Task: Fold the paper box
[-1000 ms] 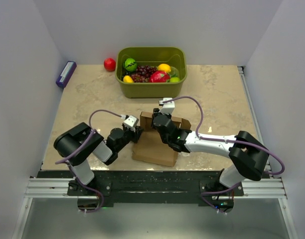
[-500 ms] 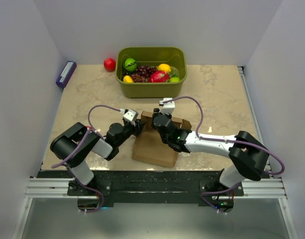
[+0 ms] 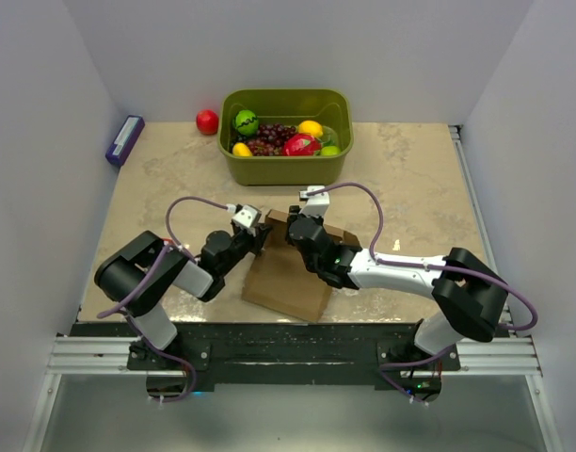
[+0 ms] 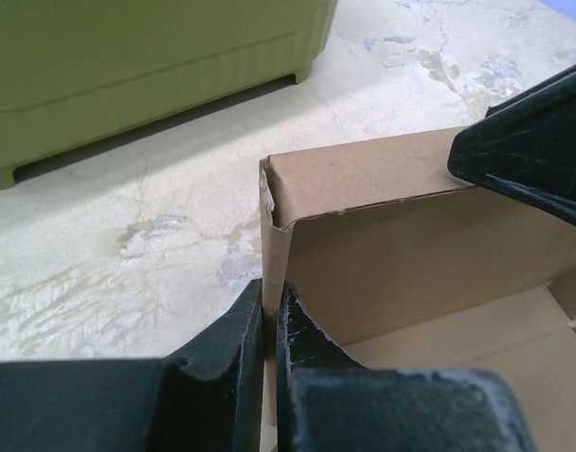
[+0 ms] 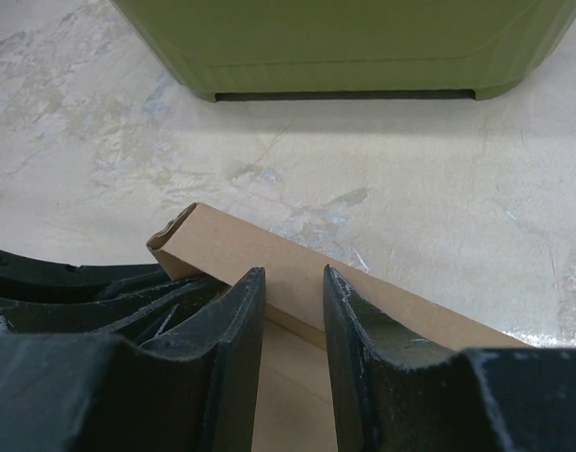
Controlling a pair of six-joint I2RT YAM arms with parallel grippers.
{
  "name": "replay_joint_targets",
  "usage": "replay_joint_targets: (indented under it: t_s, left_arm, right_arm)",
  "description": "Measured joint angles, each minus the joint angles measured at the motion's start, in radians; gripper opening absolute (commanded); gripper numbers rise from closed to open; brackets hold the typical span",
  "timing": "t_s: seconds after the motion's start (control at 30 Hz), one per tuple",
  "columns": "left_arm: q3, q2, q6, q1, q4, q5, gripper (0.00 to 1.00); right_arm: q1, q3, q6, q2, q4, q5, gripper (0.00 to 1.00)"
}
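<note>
Shifted nearer, unprinted paper box (image 3: 290, 279) — left pincer (image 4: 269, 315) pinches its wall, right pincer (image 5: 290, 282) straddles its flap.

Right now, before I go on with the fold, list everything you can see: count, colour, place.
box: one, brown cardboard, partly folded, near middle of table between the arms
tub: one, olive green, far middle of table, holds fruit
fruit in tub: several pieces, green, yellow, red, plus dark grapes
ball: one, red, on table left of tub
pack: one, purple, far left edge by the wall
table: one, beige marbled
left gripper: one, black, pinched shut on the box's left wall
right gripper: one, black, jaws astride the box's far folded wall
</note>
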Motion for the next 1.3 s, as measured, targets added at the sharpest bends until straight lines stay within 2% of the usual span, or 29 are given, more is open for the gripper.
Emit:
replay_joint_targets:
  t_s: [0.57, 0.7, 0.83, 0.87, 1.0, 1.1, 1.3]
  left_arm:
    - [0.016, 0.0, 0.122, -0.087, -0.009, -0.278, 0.0]
    - [0.018, 0.002, 0.13, -0.091, -0.009, -0.283, 0.0]
    - [0.007, 0.0, 0.109, -0.091, -0.008, -0.259, 0.17]
    - [0.0, -0.005, 0.098, -0.091, -0.005, -0.252, 0.21]
    - [-0.038, -0.042, 0.064, -0.091, 0.003, -0.219, 0.37]
    - [-0.061, -0.086, 0.035, -0.091, 0.007, -0.204, 0.41]
    - [-0.084, -0.167, 0.009, -0.089, 0.032, -0.193, 0.43]
  right_arm:
    - [0.003, -0.011, 0.006, 0.0, 0.031, -0.023, 0.32]
    - [0.003, -0.011, 0.008, 0.0, 0.032, -0.024, 0.38]
    - [0.004, -0.011, 0.014, -0.002, 0.024, -0.033, 0.52]
    - [0.005, -0.01, 0.014, -0.005, 0.018, -0.04, 0.58]
    - [0.01, 0.008, 0.019, -0.024, -0.059, -0.068, 0.68]
    - [0.01, 0.011, 0.026, -0.047, -0.134, -0.083, 0.71]
    - [0.009, 0.011, 0.045, -0.126, -0.27, -0.103, 0.74]
